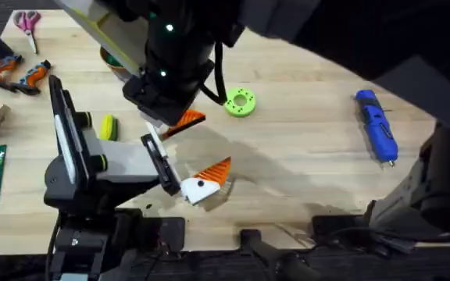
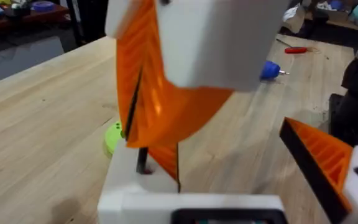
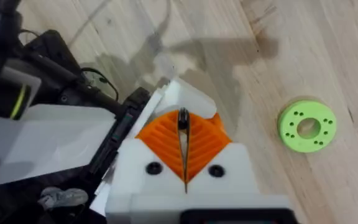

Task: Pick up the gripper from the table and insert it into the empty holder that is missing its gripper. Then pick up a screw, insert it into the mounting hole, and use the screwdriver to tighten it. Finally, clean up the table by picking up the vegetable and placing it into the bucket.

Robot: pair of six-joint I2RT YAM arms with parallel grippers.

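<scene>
Well, the right hand [image 3: 184, 124] hangs low over the middle of the desk [image 1: 311, 164]. Its orange pads are pressed together on a thin dark pin [image 2: 142, 160], which I take to be the screw. The pin stands on end along the seam between the pads, with its lower end pointing at the white holder [image 2: 128, 182] directly beneath. So the thing that matters lies under the hand, not off to one side, and the coming move looks like a short push along the pin's own axis.

A sliver of orange beside the foot of the pin may be the gripper [image 2: 165, 158], already seated in the holder, though I can't say for sure.

The holder belongs to the left hand [image 1: 186, 156], which lies flat on the desk with its two sides spread wide, gripping nothing. Its other side wears its ribbed orange tip [image 1: 214, 172].

Over on the right of the desk, well apart from all this, the blue screwdriver [image 1: 377, 125] lies with its metal tip towards the near edge. The right arm is plainly the nearer one for it.

The little yellow-green vegetable [image 1: 108, 127] sits just beside the left arm, and the bucket [image 1: 114, 64] peeps out from behind the right arm near the far edge.
</scene>
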